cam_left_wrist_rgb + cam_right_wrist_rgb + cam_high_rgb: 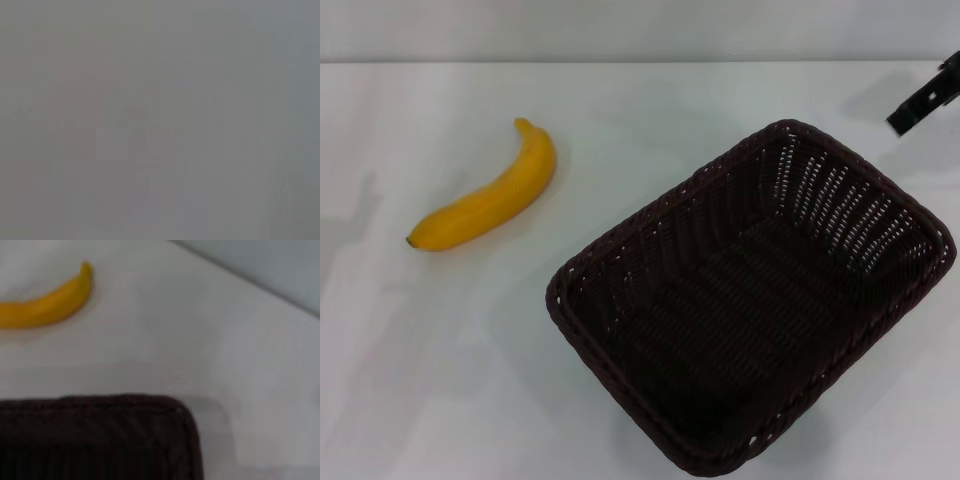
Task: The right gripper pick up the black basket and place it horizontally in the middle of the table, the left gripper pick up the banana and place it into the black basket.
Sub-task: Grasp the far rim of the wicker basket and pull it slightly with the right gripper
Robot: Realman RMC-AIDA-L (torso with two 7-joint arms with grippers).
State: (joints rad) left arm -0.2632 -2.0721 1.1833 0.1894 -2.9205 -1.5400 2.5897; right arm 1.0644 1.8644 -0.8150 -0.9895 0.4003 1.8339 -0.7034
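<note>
head view: the black basket sits askew, filling the lower right of the frame on the white table, and nothing lies inside it. the banana lies at the upper left, well apart from the basket. a dark piece of the right gripper pokes in at the upper right edge, clear of the rim; i cannot tell if it is open. the basket looks light and stiff, so the braided rim seems the best hold.

left wrist view: only a grey blur, with no left gripper to see.

right wrist view: the basket's corner fills the lower left, the banana the upper left. it looks firm but smooth and bruisable, so take it at mid-length.
</note>
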